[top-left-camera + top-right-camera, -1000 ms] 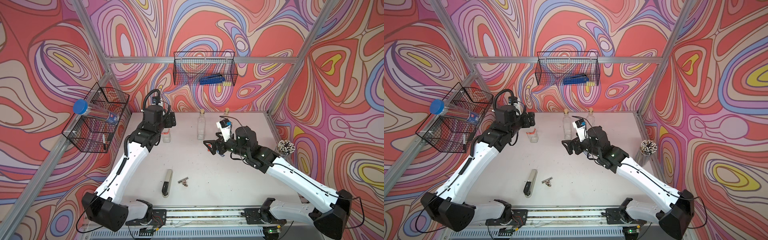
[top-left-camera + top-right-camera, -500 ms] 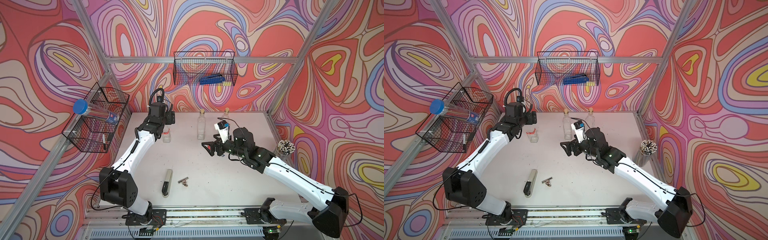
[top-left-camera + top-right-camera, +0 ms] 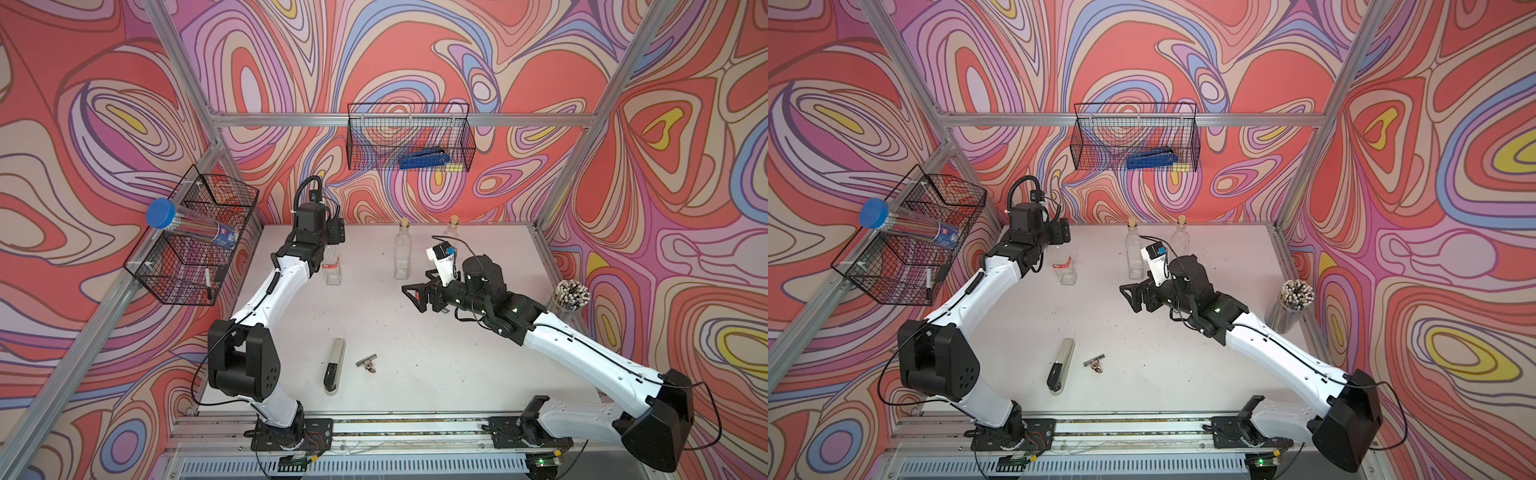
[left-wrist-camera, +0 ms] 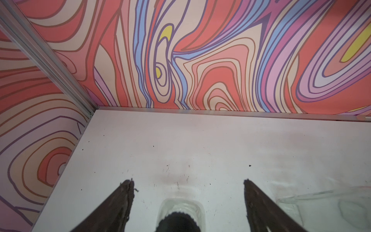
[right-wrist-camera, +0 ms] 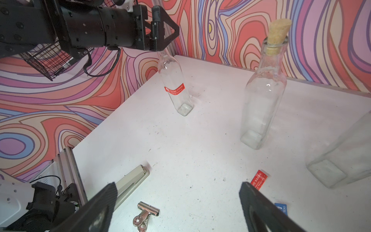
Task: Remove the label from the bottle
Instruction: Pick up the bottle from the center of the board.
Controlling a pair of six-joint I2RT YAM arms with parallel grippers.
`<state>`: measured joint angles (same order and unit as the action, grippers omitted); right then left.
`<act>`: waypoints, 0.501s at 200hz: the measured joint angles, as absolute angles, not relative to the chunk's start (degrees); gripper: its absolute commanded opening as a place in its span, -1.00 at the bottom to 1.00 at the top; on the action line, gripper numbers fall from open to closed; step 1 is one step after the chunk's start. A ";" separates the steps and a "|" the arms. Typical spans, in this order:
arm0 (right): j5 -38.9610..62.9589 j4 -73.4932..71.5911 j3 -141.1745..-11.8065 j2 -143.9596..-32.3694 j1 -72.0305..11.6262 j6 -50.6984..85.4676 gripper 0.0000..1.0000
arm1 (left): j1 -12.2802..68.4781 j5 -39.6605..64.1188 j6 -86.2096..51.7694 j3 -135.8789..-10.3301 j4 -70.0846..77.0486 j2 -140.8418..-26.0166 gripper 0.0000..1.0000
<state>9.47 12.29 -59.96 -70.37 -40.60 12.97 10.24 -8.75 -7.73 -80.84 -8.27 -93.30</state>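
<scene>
left arm (image 3: 266, 299) reared up, tool (image 4: 187, 180) over clear bottle (image 5: 180, 100) bearing red label (image 5: 174, 89).

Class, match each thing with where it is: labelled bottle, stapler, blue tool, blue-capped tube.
Things:
1 labelled bottle
2 stapler
3 blue tool
4 blue-capped tube

Places:
A in the back-wall basket
B in the side-wall basket
C at the left end effector
D flat on the table, by the metal clip

Pairs: 1-C, 2-D, 3-A, 4-B

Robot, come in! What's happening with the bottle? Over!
Left claw open around bottle top. Right claw open, empty. Red label stuck on. Nothing in the way.
</scene>
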 measured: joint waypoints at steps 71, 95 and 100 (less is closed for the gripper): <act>9.47 12.19 -59.96 -71.26 -40.60 12.99 0.96 | 10.02 -6.90 -8.71 -78.30 -6.98 -95.04 0.49; 9.45 12.14 -59.96 -71.29 -40.60 12.99 0.96 | 10.02 -6.63 -8.95 -77.69 -6.48 -95.26 0.33; 9.45 12.12 -59.96 -71.29 -40.60 12.99 0.97 | 10.02 -6.59 -9.04 -77.60 -6.31 -95.33 0.29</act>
